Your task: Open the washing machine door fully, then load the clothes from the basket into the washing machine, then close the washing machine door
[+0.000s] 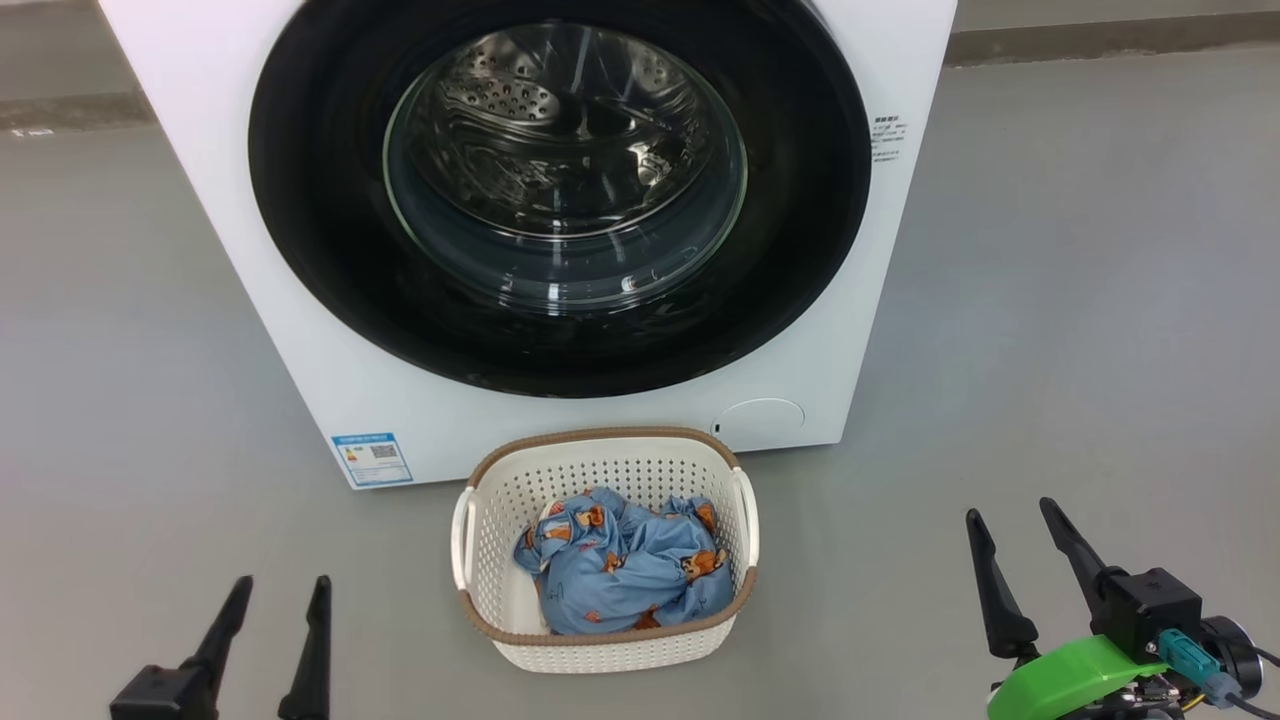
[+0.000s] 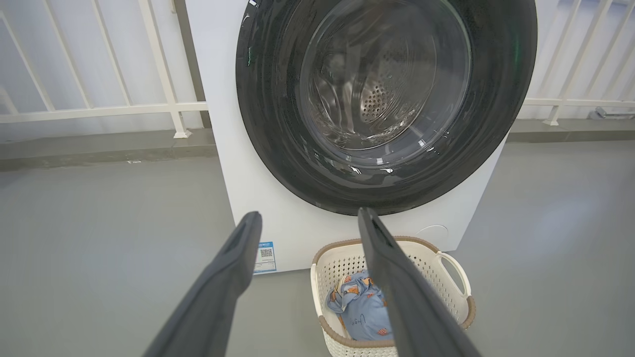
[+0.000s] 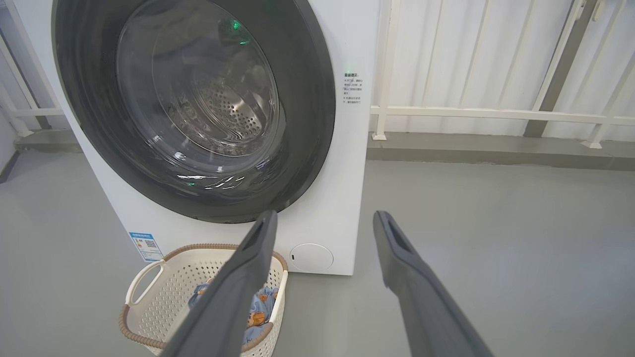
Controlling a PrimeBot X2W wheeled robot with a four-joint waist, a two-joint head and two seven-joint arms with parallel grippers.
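**Head view.** The washer [image 1: 500, 430] stands on a grey floor [image 1: 1050, 350]. Its door [image 1: 320, 250] is closed, the black rim lying flat against the white front, and the steel drum [image 1: 560, 120] shows through the glass. A blue sticker [image 1: 372, 458] sits low on the front at the left and a round cap [image 1: 760, 422] low at the right. The basket [image 1: 600, 655] rests on the floor just in front of the washer, below the door. The clothes [image 1: 620, 570] lie bundled inside it, towards its near side. The left gripper [image 1: 283, 582] hangs at the lower left and the right gripper [image 1: 1010, 510] at the lower right. Both are apart from the basket, with jaws spread and nothing between them.

**Left wrist view.** The two dark fingers [image 2: 228, 277] stand wide apart and point at the washer's lower front. The finger on the right side of this view crosses in front of the basket and hides part of the clothes. A white railing [image 2: 99, 106] runs behind the washer.

**Right wrist view.** The jaws are again spread and empty. The finger on this view's left overlaps the basket, which sits low and to the left with the clothes inside. The door is shut, and the round cap shows between the fingers. The railing runs along the wall on the right.
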